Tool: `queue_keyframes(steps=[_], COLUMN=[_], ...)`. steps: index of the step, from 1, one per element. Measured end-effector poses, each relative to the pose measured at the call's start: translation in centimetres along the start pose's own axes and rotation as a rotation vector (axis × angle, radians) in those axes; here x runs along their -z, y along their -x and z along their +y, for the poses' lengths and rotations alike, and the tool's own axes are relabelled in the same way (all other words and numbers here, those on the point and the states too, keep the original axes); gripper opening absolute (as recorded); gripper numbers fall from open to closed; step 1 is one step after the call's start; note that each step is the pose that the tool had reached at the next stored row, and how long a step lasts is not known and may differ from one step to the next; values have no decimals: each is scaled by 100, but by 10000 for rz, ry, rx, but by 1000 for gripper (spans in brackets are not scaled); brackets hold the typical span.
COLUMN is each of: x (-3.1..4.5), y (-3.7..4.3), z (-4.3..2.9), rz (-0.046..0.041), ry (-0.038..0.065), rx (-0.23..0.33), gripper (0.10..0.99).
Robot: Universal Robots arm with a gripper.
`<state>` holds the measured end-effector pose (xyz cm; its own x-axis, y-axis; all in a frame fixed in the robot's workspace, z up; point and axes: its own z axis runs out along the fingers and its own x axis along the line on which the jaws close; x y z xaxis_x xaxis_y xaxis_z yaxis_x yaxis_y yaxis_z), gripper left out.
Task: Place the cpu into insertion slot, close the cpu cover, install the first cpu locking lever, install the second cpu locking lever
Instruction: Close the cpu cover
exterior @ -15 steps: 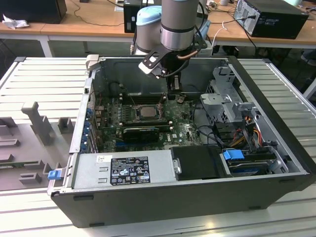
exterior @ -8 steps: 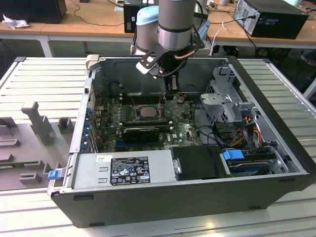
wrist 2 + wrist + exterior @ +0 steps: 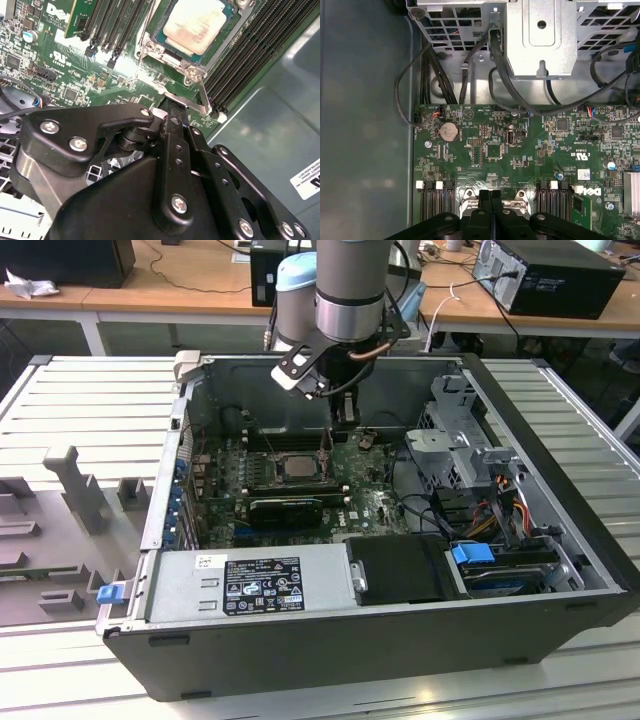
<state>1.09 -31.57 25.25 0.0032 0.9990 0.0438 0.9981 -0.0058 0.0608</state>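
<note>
**While the End Effector Hung Over the Socket, the CPU Sat in Its Slot**

As I watched the feeds from my station, the arm reached down into the open computer case [image 3: 330, 640], which stood on the ribbed grey tabletop [image 3: 90, 400]. The end effector [image 3: 490, 196] had its two black fingers pressed together with no visible gap, and I could make out nothing held between them. It hung low over the green motherboard [image 3: 520, 150], toward the far middle of the case.

The cpu [image 3: 196, 24] lay flat in the insertion slot [image 3: 172, 59], its pale metal top facing up and the slot's silvery rim around it. In the second wrist view a silvery lever [image 3: 202, 95] ran along the socket's edge just beside the fingertips. I could not tell whether they touched it.

Long black memory slots [image 3: 250, 55] flanked the socket on both sides. In the exterior view the power supply [image 3: 250, 585] filled the near wall of the case, and the metal drive cage [image 3: 460, 435] stood on the exterior view's right, with dark cables running past it.
</note>
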Motion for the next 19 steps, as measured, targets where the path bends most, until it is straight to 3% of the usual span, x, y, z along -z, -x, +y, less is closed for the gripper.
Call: queue_keyframes(steps=[19], x=[8], y=[1], z=[-156], rz=[0], ry=[0], rx=[0], gripper=[106])
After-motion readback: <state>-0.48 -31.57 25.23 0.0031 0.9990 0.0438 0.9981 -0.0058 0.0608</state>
